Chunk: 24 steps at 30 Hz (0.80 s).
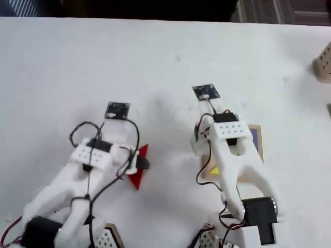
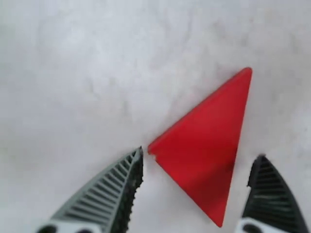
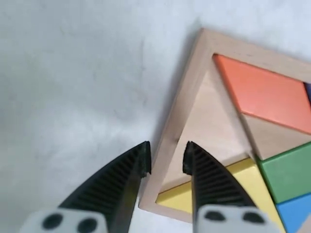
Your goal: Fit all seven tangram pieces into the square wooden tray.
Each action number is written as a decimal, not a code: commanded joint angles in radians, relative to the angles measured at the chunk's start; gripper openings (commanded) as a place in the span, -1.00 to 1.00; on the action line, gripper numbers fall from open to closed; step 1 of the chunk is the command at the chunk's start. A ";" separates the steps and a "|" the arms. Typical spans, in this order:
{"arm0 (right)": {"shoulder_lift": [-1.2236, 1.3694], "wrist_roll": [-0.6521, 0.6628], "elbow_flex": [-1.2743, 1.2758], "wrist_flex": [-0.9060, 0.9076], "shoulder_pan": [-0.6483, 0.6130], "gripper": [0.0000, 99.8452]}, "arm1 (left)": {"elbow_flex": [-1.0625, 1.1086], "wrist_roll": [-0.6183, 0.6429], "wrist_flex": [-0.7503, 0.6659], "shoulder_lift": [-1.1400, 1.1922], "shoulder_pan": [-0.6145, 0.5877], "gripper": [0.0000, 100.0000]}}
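The white table [image 1: 62, 62] carries everything. On it stand the left arm [image 1: 77, 175] and the right arm [image 1: 232, 155], side by side.

The square wooden tray [image 3: 187, 97] lies under the right arm. The right gripper [image 3: 166, 145] stands astride the tray's side wall near a corner, its jaws parted only a little wider than that wall. One finger is outside over the table and the other inside over the tray floor. It holds nothing, and whether either finger touches the wood cannot be told.

Inside the tray, just past the inner finger, is a bare triangular patch of floor [image 3: 209, 121]. Beyond that patch lies an orange piece [image 3: 267, 94]. A yellow piece [image 3: 245, 179] sits partly under the inner finger, with a green piece [image 3: 286, 172] beside it and a blue piece [image 3: 296, 213] touching the green one. A pale wood-coloured area between the orange and green pieces may be floor or a piece.

The red triangle [image 2: 207, 146] lies flat on the table, well apart from the tray. The left gripper [image 2: 200, 154] is spread wide around it, with the grey fingertip [image 2: 136, 162] just beside one corner and the black fingertip [image 2: 262, 167] just off the opposite edge. It grips nothing.
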 commanded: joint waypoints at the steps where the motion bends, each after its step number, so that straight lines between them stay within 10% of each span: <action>1: -0.005 0.009 -0.006 -0.016 -0.002 -0.78 | -0.153 0.000 0.071 0.133 -0.015 -0.31; 16: -0.005 0.009 -0.006 -0.038 0.005 -0.78 | -0.301 -0.035 0.120 0.298 -0.005 -0.32; 24: -0.005 0.012 -0.006 -0.044 0.005 -0.78 | -0.299 -0.074 0.124 0.300 0.048 -0.76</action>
